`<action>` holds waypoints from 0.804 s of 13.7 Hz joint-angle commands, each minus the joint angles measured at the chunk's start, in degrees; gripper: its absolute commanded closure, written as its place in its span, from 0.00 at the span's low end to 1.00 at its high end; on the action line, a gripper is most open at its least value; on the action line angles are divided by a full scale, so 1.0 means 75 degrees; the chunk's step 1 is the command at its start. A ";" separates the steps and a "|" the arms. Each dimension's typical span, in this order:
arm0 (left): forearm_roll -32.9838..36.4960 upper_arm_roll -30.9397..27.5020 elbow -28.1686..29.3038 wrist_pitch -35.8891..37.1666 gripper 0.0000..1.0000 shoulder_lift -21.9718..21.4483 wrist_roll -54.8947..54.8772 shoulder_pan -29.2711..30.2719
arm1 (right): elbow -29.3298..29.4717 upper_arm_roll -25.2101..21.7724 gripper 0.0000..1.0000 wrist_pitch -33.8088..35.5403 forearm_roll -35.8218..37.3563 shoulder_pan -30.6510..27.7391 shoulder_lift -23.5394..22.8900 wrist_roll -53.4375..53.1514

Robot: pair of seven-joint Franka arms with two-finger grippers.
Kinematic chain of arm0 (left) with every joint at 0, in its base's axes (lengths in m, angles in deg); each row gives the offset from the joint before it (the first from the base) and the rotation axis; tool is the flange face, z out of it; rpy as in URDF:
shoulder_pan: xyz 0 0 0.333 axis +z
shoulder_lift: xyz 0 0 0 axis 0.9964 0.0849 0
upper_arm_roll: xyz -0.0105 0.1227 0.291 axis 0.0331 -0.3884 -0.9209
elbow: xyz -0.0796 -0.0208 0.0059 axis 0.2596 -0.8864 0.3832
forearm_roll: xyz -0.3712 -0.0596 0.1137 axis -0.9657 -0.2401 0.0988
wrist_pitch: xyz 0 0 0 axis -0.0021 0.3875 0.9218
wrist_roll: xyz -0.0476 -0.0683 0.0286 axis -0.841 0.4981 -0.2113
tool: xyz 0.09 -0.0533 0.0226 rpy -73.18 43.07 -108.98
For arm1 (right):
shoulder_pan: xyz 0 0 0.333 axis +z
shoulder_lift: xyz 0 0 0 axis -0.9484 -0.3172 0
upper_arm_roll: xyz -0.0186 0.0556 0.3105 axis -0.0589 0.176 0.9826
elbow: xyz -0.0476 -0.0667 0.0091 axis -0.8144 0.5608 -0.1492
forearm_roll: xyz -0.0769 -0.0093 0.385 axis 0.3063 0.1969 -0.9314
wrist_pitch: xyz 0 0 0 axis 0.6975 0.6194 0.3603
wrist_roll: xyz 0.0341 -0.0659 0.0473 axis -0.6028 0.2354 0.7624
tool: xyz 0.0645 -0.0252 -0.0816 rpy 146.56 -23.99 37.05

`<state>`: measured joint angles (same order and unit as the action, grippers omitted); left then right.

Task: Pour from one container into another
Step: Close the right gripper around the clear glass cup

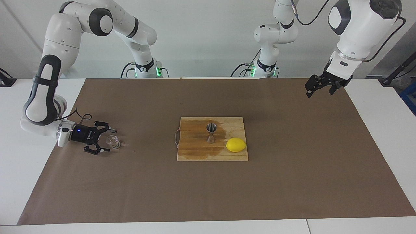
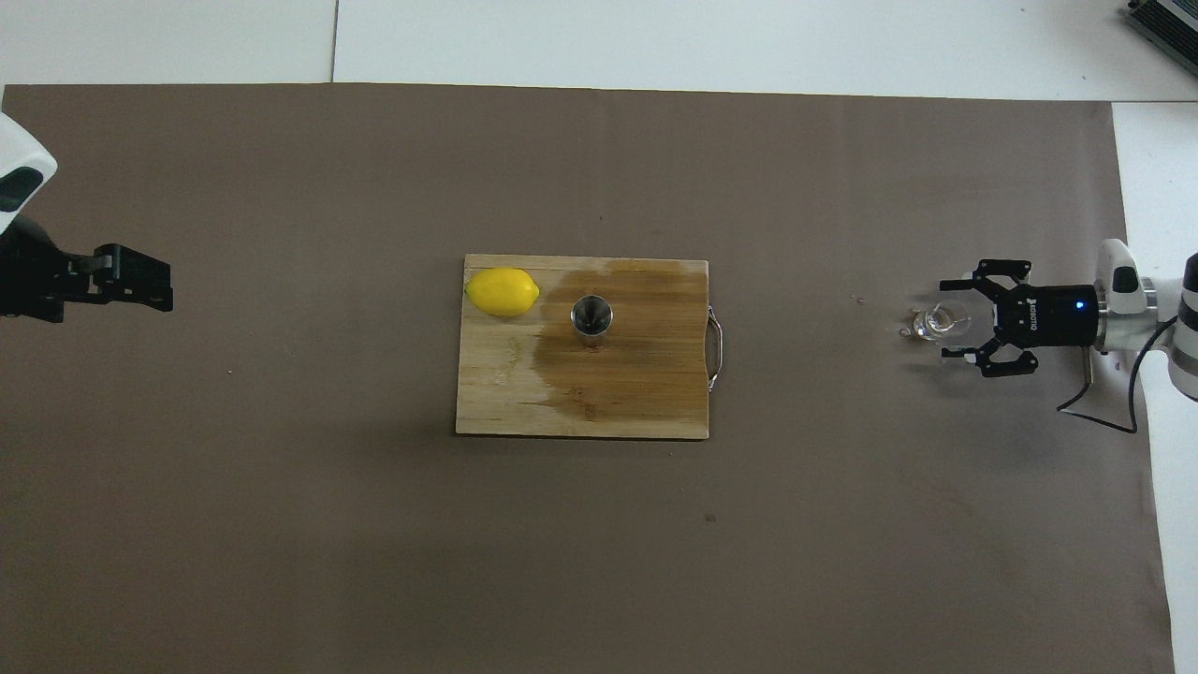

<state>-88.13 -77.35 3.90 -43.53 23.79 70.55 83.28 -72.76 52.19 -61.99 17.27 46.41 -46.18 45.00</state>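
The tiny clear glass cup (image 1: 112,142) (image 2: 936,324) stands on the brown mat toward the right arm's end of the table. My right gripper (image 1: 110,140) (image 2: 947,318) lies low and level beside it, open, its fingertips reaching either side of the cup without clamping it. The steel hourglass jigger (image 1: 211,132) (image 2: 591,316) stands upright on the wooden cutting board (image 1: 201,154) (image 2: 505,402) at the table's middle. My left gripper (image 1: 320,87) (image 2: 140,281) hangs open and holds nothing, high over the mat's edge at the left arm's end, where the arm waits.
A yellow lemon (image 1: 236,145) (image 2: 503,291) lies on the board beside the jigger, toward the left arm's end. A dark wet stain covers much of the board around the jigger. A metal handle (image 2: 716,348) sticks out of the board's edge toward the right arm's end.
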 commanded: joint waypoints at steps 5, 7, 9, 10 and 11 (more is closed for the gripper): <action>0.0113 0.0015 0.0281 -0.0044 0.00 -0.0242 0.0088 0.0024 | 0.0128 0.0061 0.00 -0.0128 -0.0243 -0.0040 -0.0156 0.0176; 0.0113 0.0015 0.0281 -0.0044 0.00 -0.0242 0.0088 0.0024 | 0.0128 0.0061 0.00 -0.0210 -0.0267 -0.0040 -0.0167 0.0164; 0.0113 0.0015 0.0281 -0.0044 0.00 -0.0242 0.0088 0.0024 | 0.0128 0.0061 0.03 -0.0222 -0.0302 -0.0040 -0.0167 0.0153; 0.0113 0.0015 0.0281 -0.0044 0.00 -0.0242 0.0088 0.0024 | 0.0128 0.0061 0.06 -0.0222 -0.0313 -0.0040 -0.0167 0.0153; 0.0113 0.0015 0.0281 -0.0044 0.00 -0.0242 0.0088 0.0024 | 0.0128 0.0061 0.09 -0.0234 -0.0325 -0.0029 -0.0167 0.0164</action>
<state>-88.13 -77.35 3.90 -43.53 23.79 70.55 83.28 -72.70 52.20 -63.09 16.81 46.42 -46.42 45.05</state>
